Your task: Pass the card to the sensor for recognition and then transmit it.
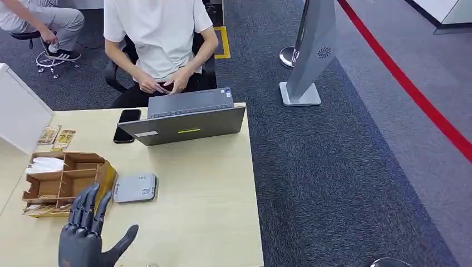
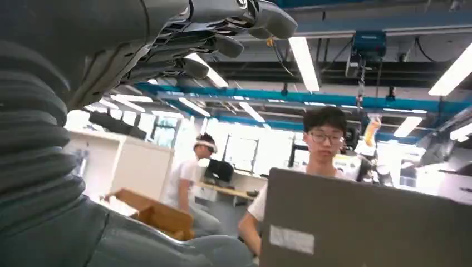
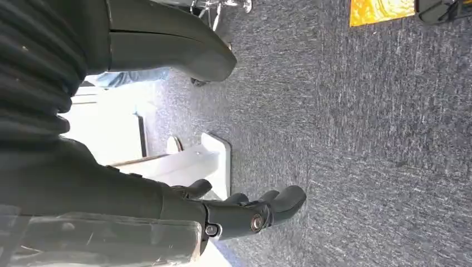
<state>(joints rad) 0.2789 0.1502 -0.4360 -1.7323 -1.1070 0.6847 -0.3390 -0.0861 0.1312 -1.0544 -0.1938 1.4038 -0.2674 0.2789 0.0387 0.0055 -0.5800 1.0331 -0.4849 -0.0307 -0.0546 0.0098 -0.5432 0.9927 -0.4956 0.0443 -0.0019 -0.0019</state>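
My left hand hovers low over the near left of the pale wooden table, fingers spread and holding nothing. Its fingertips reach toward a wooden compartment box and the flat grey sensor pad just right of the box. Two flat yellowish cards lie at the table's far left, beyond the box. In the left wrist view the spread fingers hold nothing, and the box lies ahead. My right hand hangs over the carpet, fingers loosely curved and holding nothing.
A grey laptop stands open at the table's far edge beside a black phone. A person in a white shirt sits behind it. A white panel borders the table's left. A grey stand is on the carpet to the right.
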